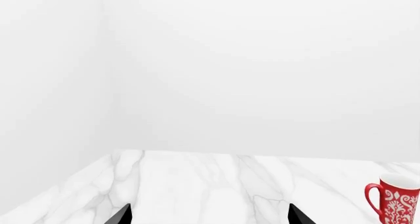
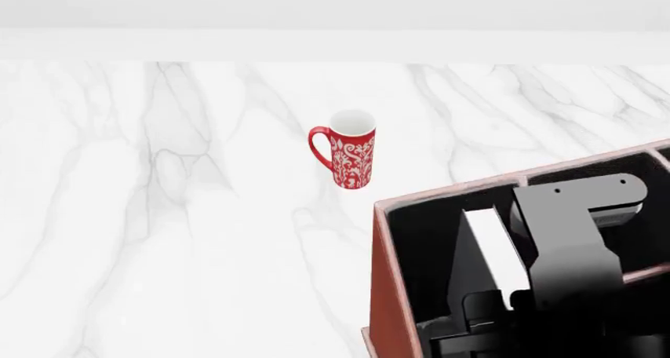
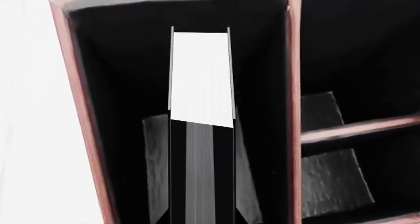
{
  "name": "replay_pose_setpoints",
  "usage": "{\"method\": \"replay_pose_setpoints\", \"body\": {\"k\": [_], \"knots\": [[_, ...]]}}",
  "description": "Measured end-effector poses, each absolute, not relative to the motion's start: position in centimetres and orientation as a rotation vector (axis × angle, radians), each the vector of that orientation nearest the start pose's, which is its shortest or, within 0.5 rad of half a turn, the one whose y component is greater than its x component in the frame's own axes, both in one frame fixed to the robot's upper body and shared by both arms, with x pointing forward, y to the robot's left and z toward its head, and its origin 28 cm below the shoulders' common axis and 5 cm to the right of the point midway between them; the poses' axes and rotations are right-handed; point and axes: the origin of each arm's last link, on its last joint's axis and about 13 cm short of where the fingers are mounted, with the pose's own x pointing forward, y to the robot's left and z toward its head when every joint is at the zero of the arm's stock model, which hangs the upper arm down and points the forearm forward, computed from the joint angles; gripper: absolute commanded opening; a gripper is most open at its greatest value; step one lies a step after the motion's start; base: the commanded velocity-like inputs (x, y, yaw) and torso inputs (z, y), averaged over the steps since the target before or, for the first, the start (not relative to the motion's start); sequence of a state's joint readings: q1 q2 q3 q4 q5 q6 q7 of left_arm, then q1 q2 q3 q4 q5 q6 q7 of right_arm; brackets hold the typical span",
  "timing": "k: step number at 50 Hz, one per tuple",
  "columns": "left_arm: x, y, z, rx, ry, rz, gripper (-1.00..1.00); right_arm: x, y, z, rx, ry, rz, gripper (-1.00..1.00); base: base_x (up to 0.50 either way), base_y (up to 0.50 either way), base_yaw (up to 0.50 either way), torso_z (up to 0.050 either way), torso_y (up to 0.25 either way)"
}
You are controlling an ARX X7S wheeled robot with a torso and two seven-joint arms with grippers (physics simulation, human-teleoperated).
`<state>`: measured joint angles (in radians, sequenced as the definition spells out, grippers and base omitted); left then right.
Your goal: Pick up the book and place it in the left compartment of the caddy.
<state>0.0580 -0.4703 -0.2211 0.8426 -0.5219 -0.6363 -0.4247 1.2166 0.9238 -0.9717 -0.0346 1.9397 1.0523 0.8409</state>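
White marble with soft grey veins makes up the counter (image 2: pixel 188 217), which runs back to a plain white wall. At the left side, the left tool (image 1: pixel 208 215) shows only in its own wrist view: two black pointed fingertips (image 1: pixel 121 215) stand wide apart over bare marble, with nothing between them, aimed level toward the far wall. Near the counter's middle stands a tall glossy red mug with a white floral pattern and a white interior (image 2: pixel 351 150), upright, its loop handle turned to the left; it sits well apart from the left tool and close to the caddy's far left corner without touching it.

To the right, the large reddish-brown box-shaped caddy with sloped walls and pale worn edges (image 2: pixel 382 287) has a matte black lining. Its long left compartment (image 3: pixel 125 86) is bounded by a thin reddish divider (image 3: pixel 293 111). The right arm reaches down over it from above, a grey bracket and black links filling the lower right of the head view. The right tool (image 2: pixel 484 303) grips the thick black hardcover book with white page edges (image 3: pixel 200 76), which stands on edge inside the left compartment, clear of both side walls. Whether its lower end touches the floor cannot be told.
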Motion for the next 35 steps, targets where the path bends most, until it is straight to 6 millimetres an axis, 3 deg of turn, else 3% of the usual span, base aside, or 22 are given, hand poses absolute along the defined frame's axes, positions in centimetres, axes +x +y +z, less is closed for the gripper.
{"method": "replay_pose_setpoints", "body": {"k": [35], "knots": [[16.5,27.5,15.4,0.068,-0.164,0.234,1.00,26.0,-17.0,19.8,-0.179,0.850,0.161,-1.00,0.00,0.00,0.00,0.000,0.001]]}}
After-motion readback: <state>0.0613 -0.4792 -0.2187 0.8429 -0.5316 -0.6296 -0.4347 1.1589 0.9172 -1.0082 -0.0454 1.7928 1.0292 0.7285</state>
